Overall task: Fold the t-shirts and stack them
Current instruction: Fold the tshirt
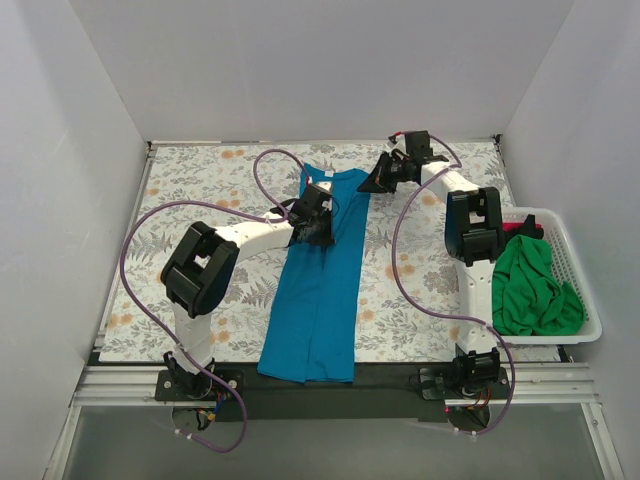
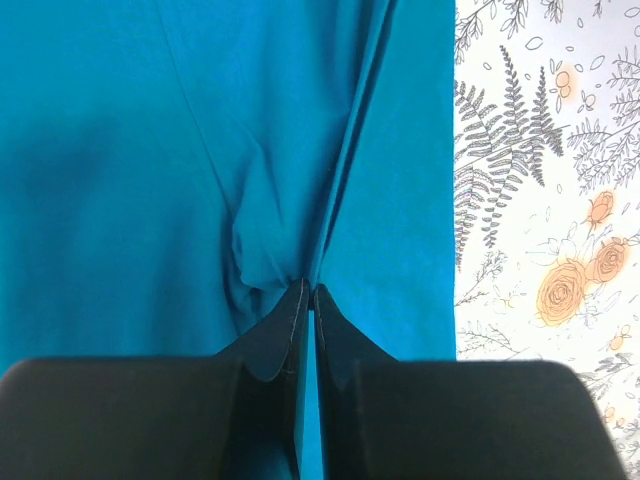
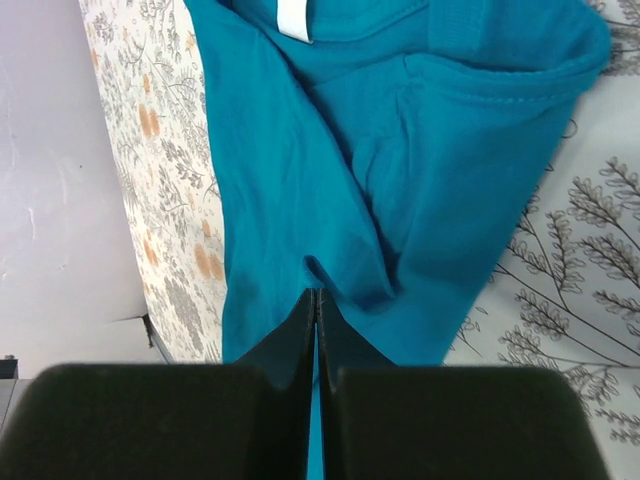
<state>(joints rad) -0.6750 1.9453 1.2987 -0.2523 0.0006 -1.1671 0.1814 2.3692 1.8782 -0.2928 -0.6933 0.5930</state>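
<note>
- Right now, your teal-blue cotton t-shirt (image 1: 318,290) lies on the floral-printed tabletop (image 1: 200,180) as a long narrow strip. Its sides are folded in, the collar is at the far end, and the hem drapes over the near edge.
- Your left tool (image 2: 308,290) is pinched nearly closed on a tuck of that shirt, and creases run straight into its tips. It sits at the middle of the strip's width, toward the collar end.
- Your right tool (image 3: 317,295) is likewise clamped tight on the fabric, on the right side by the collar. The white neck label (image 3: 295,18) lies just beyond it.
- With one grip mid-strip and one at the collar's right side, you look set to let go of the fabric as you lay the long fold flat. That is my reading, not something shown.
- The white slatted plastic basket (image 1: 572,262) stands at the tabletop's right edge, well apart from the strip.
- It holds a crumpled bright green t-shirt (image 1: 530,290) and, at the far side of that, a sliver of red-magenta cloth (image 1: 527,232), probably another shirt waiting.
- No finished stack is in view, so I judge you are early in the job.
</note>
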